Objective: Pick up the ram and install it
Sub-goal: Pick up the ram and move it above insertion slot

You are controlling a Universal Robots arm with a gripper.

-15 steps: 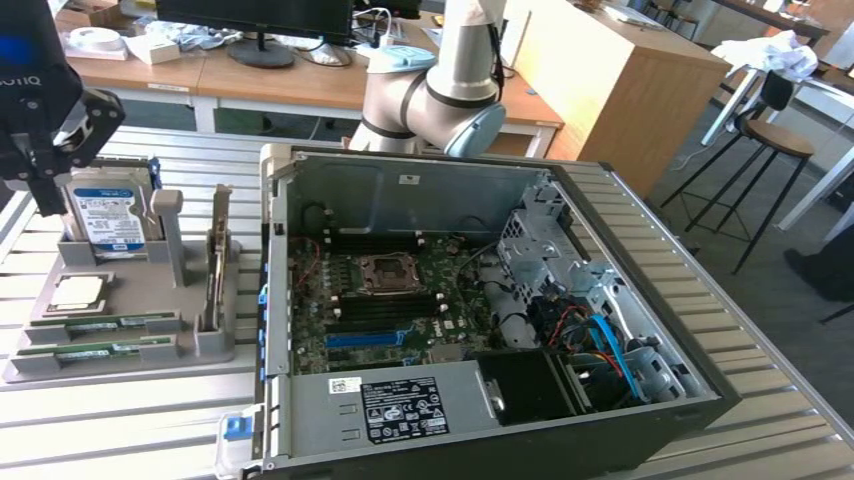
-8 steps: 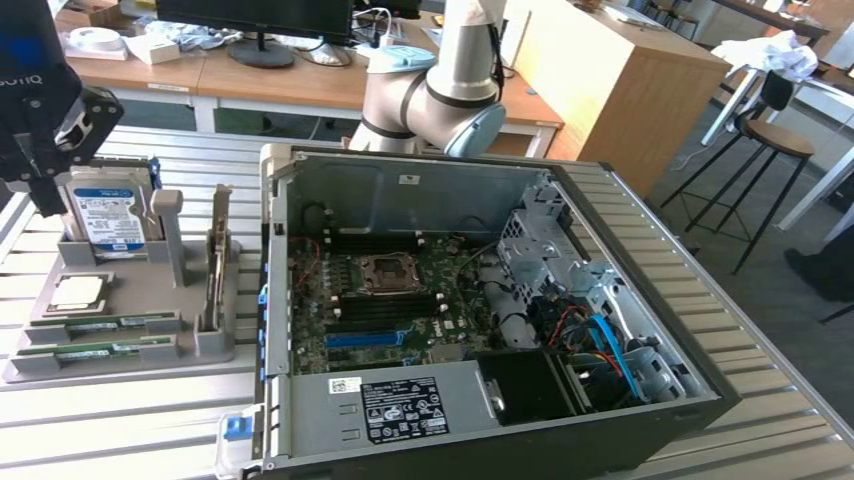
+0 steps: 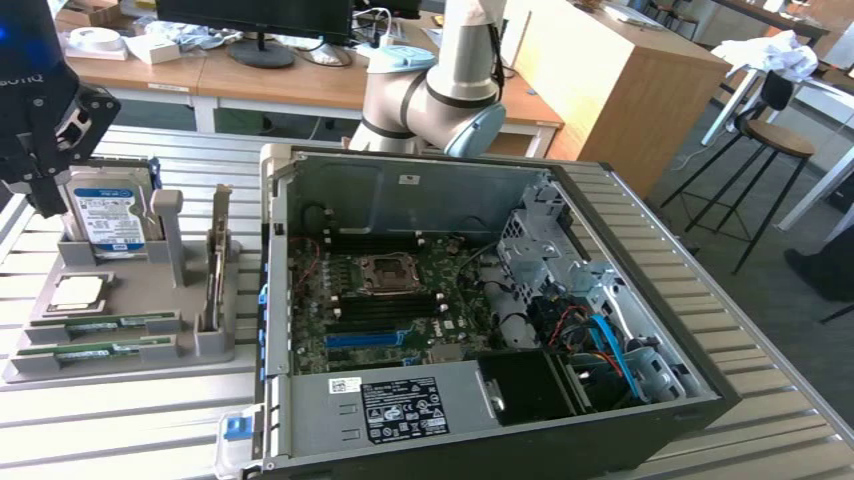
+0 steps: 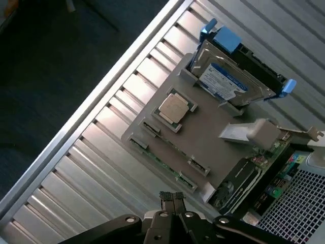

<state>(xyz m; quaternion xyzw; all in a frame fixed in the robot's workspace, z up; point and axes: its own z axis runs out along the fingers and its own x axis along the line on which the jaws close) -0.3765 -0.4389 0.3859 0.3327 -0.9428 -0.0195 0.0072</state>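
Hovering closed and empty, the hand (image 4: 172, 196) has the ram (image 4: 161, 161) lying flat below and just ahead of it. Its long axis runs slantwise to the hand's closing line.

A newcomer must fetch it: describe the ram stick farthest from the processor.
Left of the open computer case in the exterior view sits a grey tray. Two thin green sticks lie flat there, beside the square silver processor. Take the ram along the tray's outer edge; its twin lies between it and the processor.
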